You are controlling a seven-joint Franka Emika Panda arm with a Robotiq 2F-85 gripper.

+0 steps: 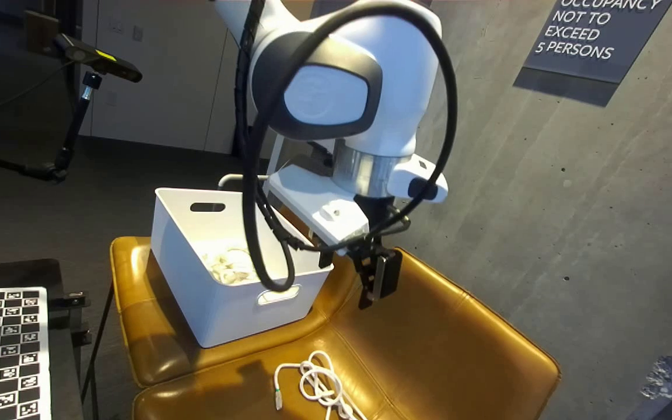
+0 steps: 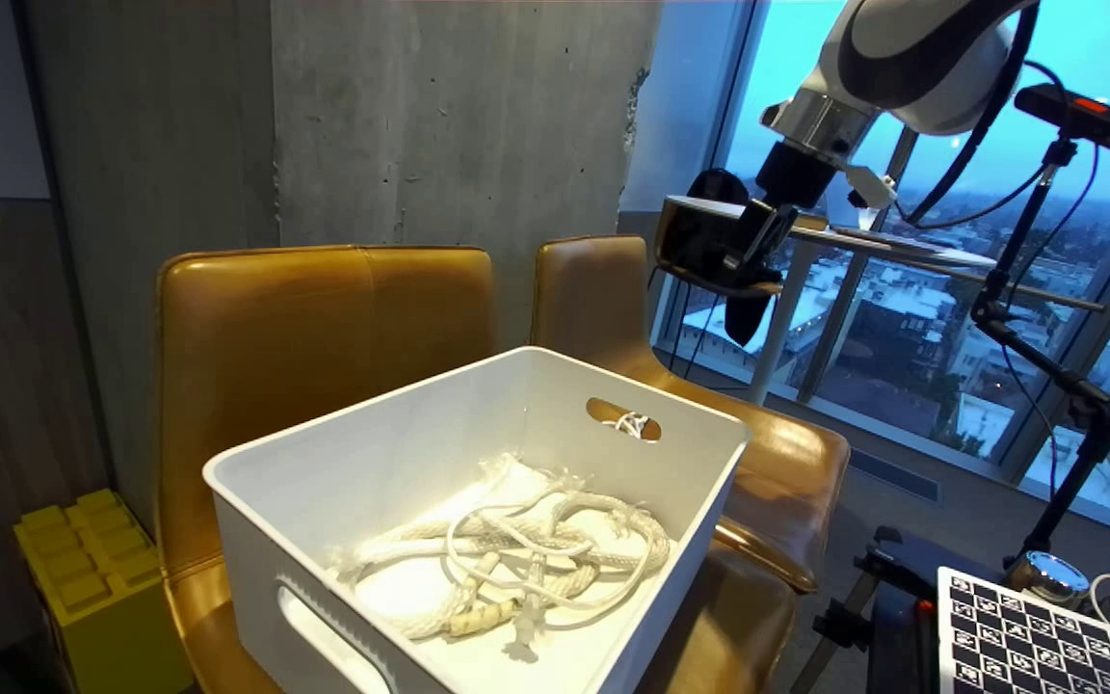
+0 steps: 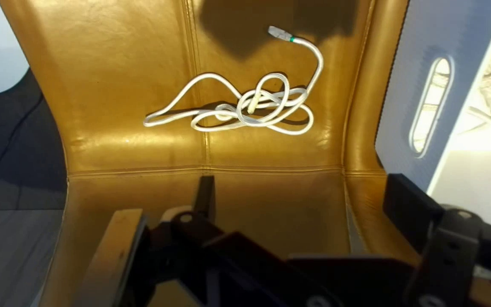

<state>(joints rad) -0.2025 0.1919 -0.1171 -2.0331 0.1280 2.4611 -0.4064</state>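
Cord [image 3: 259,124]: lies in loose white loops on the brown seat [image 3: 122,76], just in front of the seam [image 3: 143,171] with the backrest [image 3: 271,213], nearer the edge beside the bin [image 1: 242,318] than the opposite edge. Sends one grey-taped tip [image 3: 280,33] away from the seam, beside a dark shadow [image 3: 245,25], and one long loop toward the opposite edge. In an exterior view, lies well apart from the desk [image 1: 15,271], out past its edge.

Claw [image 3: 301,187]: hangs in the air, higher than the cord, with fingers [image 3: 205,194] parted wide and the backrest visible between them. In the wrist view, sits on the backrest side of the seam, apart from every loop, with most of the tangle ahead of the gap, nearer the finger away from the bin, and the long loop reaching past that finger's line. In both exterior views, points downward, well above the seat.

Bin: stands upright on the neighbouring seat [image 1: 149,326], with one handle slot [image 3: 431,106] facing the cord. Holds thicker pale ropes [image 2: 651,540] and, in an exterior view, lets white loops [image 2: 630,424] show through that slot. Board [image 1: 3,356]: lies on the desk near that same edge, black-and-white pattern up. Camera [image 2: 1090,120]: sits atop a jointed black stand [image 2: 1037,355].
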